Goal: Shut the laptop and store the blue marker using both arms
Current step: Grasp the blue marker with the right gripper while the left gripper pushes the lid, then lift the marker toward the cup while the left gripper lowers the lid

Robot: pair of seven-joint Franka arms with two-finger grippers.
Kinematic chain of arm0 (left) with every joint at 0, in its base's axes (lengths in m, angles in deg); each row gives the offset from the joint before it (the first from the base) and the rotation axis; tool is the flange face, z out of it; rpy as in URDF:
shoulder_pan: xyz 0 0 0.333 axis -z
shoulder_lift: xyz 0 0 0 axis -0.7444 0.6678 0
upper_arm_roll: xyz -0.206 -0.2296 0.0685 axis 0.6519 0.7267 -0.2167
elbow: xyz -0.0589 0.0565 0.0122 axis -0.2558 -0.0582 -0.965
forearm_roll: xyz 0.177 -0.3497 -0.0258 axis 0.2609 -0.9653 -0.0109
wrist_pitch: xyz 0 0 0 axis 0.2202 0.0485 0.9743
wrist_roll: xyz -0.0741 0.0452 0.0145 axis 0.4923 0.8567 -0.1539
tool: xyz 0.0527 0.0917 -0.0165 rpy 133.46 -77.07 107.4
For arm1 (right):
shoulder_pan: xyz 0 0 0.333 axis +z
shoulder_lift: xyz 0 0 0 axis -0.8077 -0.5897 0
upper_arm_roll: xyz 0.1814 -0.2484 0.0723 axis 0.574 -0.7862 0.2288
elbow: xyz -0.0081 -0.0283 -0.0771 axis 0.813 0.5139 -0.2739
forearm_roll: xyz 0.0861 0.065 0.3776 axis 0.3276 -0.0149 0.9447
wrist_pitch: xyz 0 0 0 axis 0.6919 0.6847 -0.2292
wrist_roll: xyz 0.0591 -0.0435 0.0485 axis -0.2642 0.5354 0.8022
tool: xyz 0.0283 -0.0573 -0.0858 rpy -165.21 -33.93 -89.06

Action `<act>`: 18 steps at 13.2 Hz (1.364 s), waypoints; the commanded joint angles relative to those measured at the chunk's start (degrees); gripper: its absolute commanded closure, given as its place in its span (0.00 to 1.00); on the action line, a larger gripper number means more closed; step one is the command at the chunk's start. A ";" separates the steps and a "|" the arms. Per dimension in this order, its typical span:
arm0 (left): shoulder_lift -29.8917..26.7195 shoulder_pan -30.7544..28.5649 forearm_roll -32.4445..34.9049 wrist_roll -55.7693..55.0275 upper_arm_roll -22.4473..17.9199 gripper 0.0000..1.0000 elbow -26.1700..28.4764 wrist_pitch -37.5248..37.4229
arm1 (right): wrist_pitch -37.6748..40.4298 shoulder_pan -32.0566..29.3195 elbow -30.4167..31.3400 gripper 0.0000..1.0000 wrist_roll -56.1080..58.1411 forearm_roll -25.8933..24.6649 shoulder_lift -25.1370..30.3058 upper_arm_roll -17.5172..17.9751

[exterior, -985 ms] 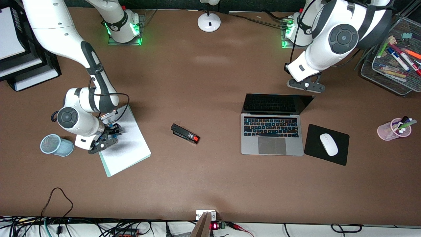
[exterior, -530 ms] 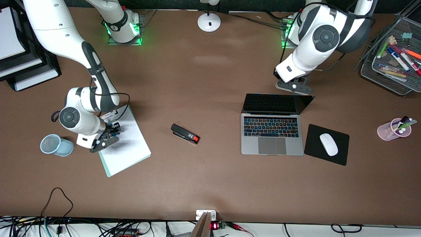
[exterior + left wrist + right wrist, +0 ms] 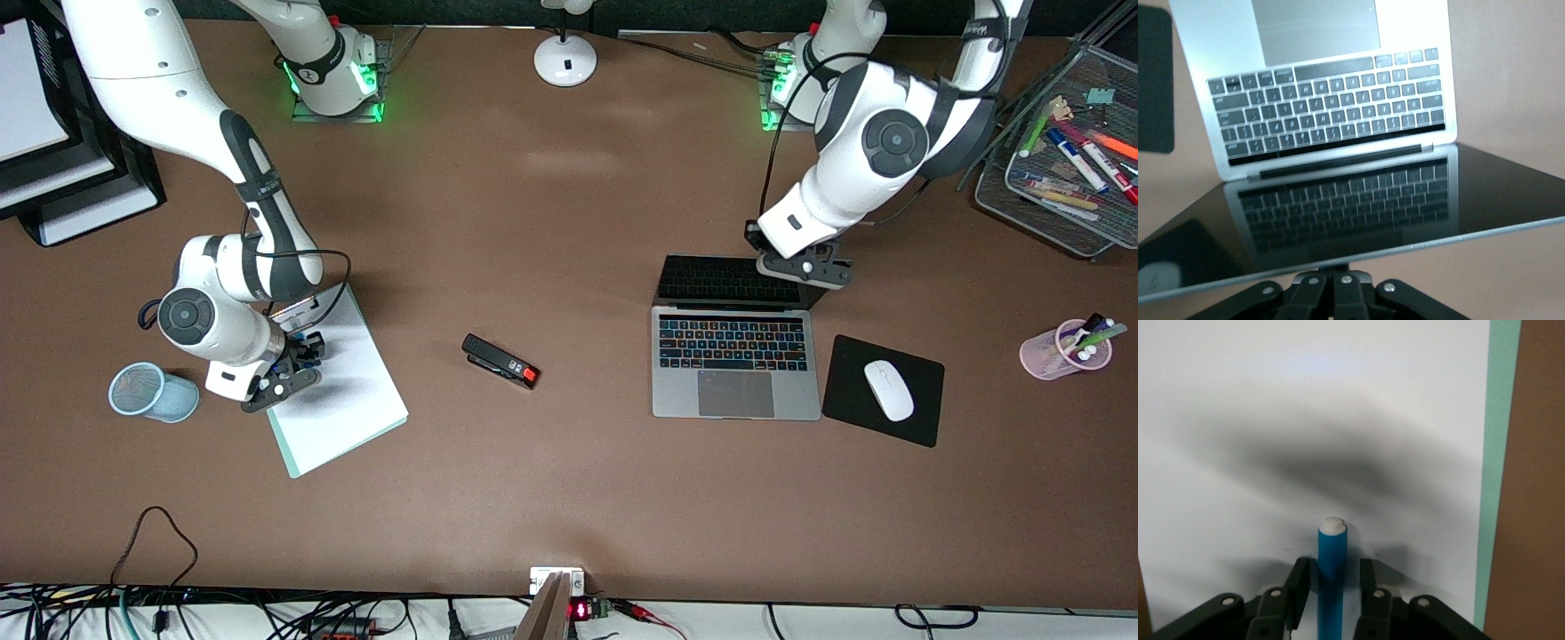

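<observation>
Progress: neither half finished, as far as I can judge. Laptop [image 3: 735, 356] is open on the table toward the left arm's end, just beside the black mousepad [image 3: 882, 391] with the white mouse [image 3: 888, 390]. Left gripper [image 3: 805, 267] is at the top edge of the screen [image 3: 1338, 220]; its wrist view looks down the dark glass to the keyboard. It is shut; can't tell whether it touches the lid. Blue marker [image 3: 1331, 577] sits between the right gripper's [image 3: 286, 378] fingers [image 3: 1298, 590], low over the white notepad [image 3: 342, 391]; fingers flank the barrel, still closing on it, white end pointing away from the wrist. Light-blue mesh cup [image 3: 151, 392] stands upright beside the notepad, likely the store target. Left to do: fold lid down, carry marker to a holder, release
</observation>
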 commanded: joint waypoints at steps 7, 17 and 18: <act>5.79 -0.27 5.04 0.74 0.00 1.00 -4.42 6.60 | -0.63 -0.28 1.00 0.82 0.39 0.43 0.63 0.36; 18.09 -0.27 12.95 -0.57 -1.32 1.00 -14.35 13.89 | -0.28 0.25 0.30 1.00 0.56 0.43 2.73 0.45; 19.32 -0.27 12.95 -0.57 -1.41 1.00 -14.35 15.91 | -0.28 0.25 -0.05 1.00 0.56 0.43 3.69 0.45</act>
